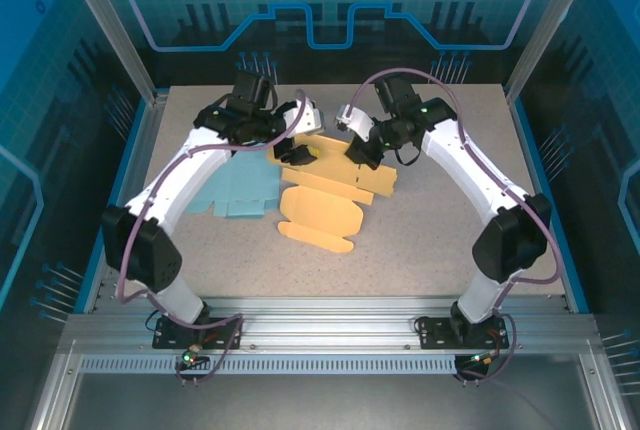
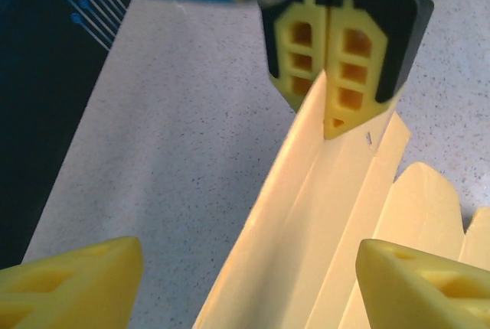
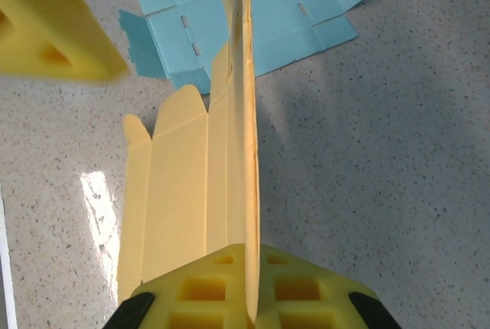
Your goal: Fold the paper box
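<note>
The yellow paper box [image 1: 320, 215] is held up off the table by the long flap at its far edge, with its other panels hanging down toward the front. My right gripper [image 3: 249, 298] is shut on that flap [image 3: 246, 153], pinching its end. The left wrist view shows it too, as the right gripper [image 2: 337, 61] closed on the far end of the flap [image 2: 306, 222]. My left gripper [image 2: 249, 283] is open, its two yellow fingertips [image 2: 69, 283] wide apart on either side of the flap and touching nothing. From above, the left gripper [image 1: 297, 154] and right gripper [image 1: 356, 153] face each other over the box's far edge.
A flat blue box blank [image 1: 235, 185] lies to the left of the yellow one, partly under my left arm, and appears as the blue blank [image 3: 253, 15] in the right wrist view. The speckled table [image 1: 430, 240] is bare to the right and front. Frame posts and blue panels surround the table.
</note>
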